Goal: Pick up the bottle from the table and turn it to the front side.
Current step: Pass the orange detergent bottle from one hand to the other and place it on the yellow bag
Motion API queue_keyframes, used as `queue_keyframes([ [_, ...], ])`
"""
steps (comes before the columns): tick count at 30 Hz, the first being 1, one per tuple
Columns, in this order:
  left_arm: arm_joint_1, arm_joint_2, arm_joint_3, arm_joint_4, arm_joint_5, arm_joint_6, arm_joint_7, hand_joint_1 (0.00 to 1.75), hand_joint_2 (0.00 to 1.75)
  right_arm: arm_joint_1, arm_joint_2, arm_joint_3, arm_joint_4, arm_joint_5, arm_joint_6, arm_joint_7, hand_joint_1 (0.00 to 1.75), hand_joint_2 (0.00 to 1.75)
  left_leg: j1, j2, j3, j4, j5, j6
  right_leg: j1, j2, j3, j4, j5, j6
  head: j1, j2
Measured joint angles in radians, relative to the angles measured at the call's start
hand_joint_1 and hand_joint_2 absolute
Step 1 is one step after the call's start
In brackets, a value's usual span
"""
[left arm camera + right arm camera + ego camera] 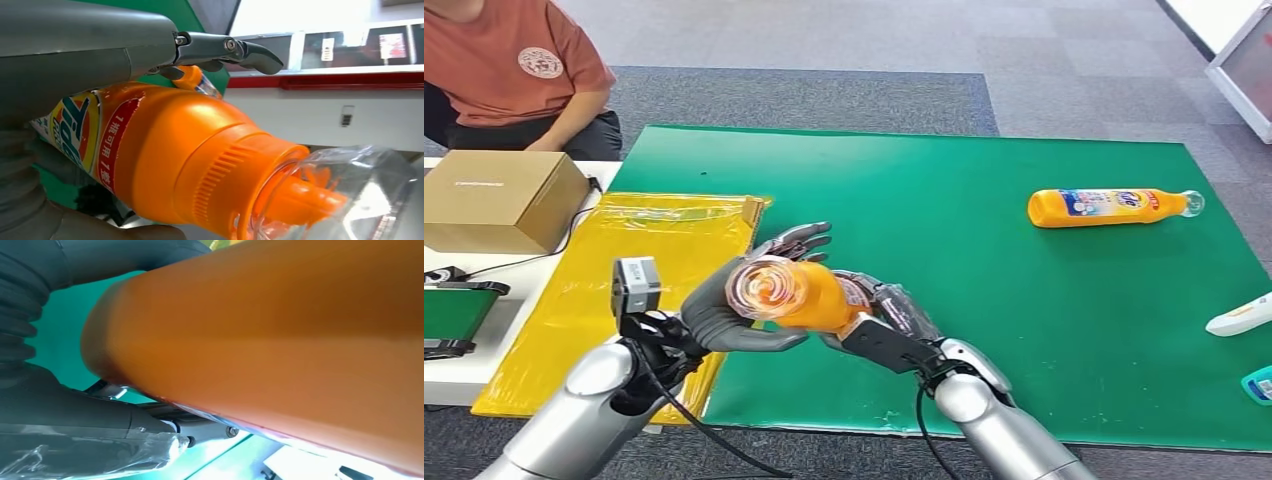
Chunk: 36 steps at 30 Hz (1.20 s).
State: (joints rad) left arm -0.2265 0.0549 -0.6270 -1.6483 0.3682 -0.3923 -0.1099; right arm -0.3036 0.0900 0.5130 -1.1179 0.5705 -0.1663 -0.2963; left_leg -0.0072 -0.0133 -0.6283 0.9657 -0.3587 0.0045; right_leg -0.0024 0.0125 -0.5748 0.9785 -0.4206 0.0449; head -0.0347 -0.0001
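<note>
— Where was the bottle [796, 293] seen?
— At lower centre, lifted off the green table [984, 300], clear cap toward the camera.
— And the hands?
— It was gripped by the right hand only, the left hand [734, 310] open around it.

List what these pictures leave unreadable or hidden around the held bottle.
- Held bottle: in the head view its clear cap faces the camera, so the label side is hidden.
- Right hand: in the right wrist view the blurred orange body covers its fingers.
- Label: left wrist view, partly covered by the left hand.
- White object: cut off by the head view's edge.
</note>
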Motion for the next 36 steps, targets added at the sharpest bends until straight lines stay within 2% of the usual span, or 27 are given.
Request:
queue_keyframes([
  [6, -0.029, 0.032, -0.025, 0.009, -0.035, -0.001, 0.026, 0.01, 1.75, 0.0, 0.0, 0.0, 0.002, 0.011, -0.003, 0.001, 1.75, 1.75, 0.0, 0.0, 0.0, 0.0, 0.0, 0.0, 0.0, 0.0, 0.0, 0.0, 0.0, 0.0, 0.0, 0.0],
  [10, -0.045, 0.048, -0.04, 0.013, -0.035, -0.004, 0.028, 1.75, 1.75, -0.001, 0.0, 0.0, 0.002, 0.012, -0.004, 0.001, 1.75, 1.75, 0.0, 0.0, 0.0, 0.0, 0.0, 0.0, 0.0, 0.0, 0.0, 0.0, 0.0, 0.0, 0.0, 0.0],
  [24, -0.047, 0.066, -0.041, 0.014, -0.033, 0.005, 0.004, 1.75, 1.75, -0.002, 0.0, 0.0, 0.002, 0.009, -0.005, 0.003, 1.75, 1.75, 0.0, 0.0, 0.0, 0.0, 0.0, 0.0, 0.0, 0.0, 0.0, 0.0, 0.0, 0.0, 0.0, 0.0],
  [28, -0.032, 0.064, -0.034, 0.013, -0.044, 0.04, -0.017, 1.75, 1.75, -0.001, 0.0, -0.001, 0.002, -0.005, -0.009, 0.011, 0.0, 1.75, 0.0, 0.0, 0.0, 0.0, 0.0, 0.0, 0.0, 0.0, 0.0, 0.0, 0.0, 0.0, 0.0, 0.0],
  [32, 0.011, 0.055, -0.003, -0.008, -0.213, 0.175, -0.071, 1.75, 1.75, 0.011, 0.0, -0.032, -0.005, -0.058, -0.017, 0.026, 0.0, 1.75, 0.0, 0.0, 0.0, 0.0, 0.0, 0.0, 0.0, 0.0, 0.0, 0.0, 0.0, 0.0, 0.0, 0.0],
  [36, 0.069, 0.036, 0.051, -0.062, -0.555, 0.4, -0.106, 1.75, 1.75, 0.047, -0.003, -0.11, -0.056, -0.134, -0.022, 0.029, 0.0, 1.75, 0.0, 0.0, -0.001, 0.0, 0.0, 0.0, 0.0, 0.0, -0.001, 0.0, 0.0, 0.0, 0.0, 0.0],
])
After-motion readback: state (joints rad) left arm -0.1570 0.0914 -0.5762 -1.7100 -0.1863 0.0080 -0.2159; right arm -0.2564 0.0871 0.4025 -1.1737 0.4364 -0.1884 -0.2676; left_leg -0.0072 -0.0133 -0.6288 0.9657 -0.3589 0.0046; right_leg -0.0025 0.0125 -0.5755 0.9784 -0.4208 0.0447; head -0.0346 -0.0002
